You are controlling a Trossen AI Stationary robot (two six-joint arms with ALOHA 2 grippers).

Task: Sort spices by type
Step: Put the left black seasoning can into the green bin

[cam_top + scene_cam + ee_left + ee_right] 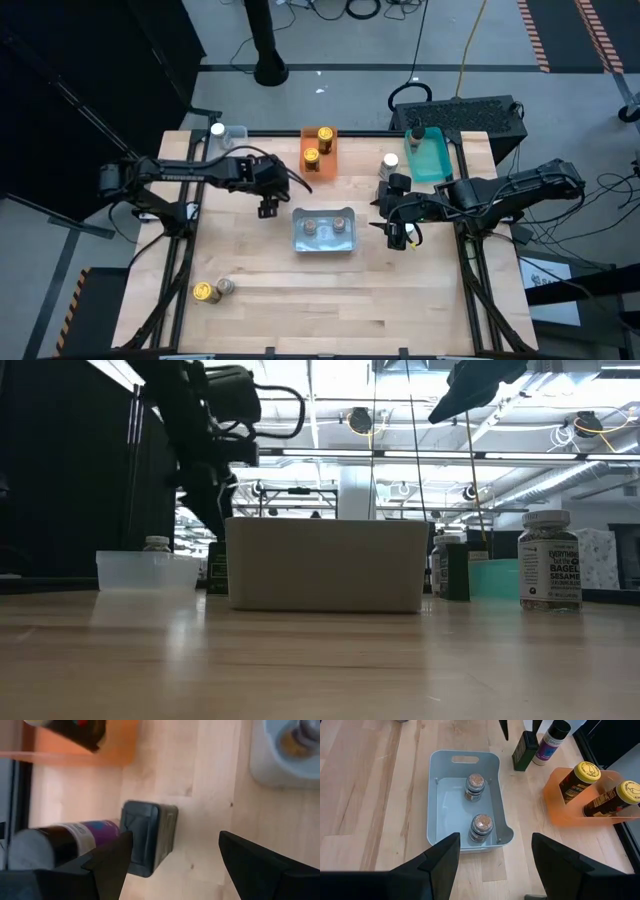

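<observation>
Orange bin (pixel 321 168), grey bin (pixel 300 243), teal bin (pixel 436 165) on wooden table (pixel 300 300).

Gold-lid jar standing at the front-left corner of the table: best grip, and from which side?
The gold-lid jar stands upright, lid facing up, another jar close on its right. Probably come straight down and pinch across the round body, fingers front and back, since the neighbour blocks the right side.

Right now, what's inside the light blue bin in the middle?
Two small jars with brownish lids stand upright in the light blue bin. Their labels are too small to read.
</observation>
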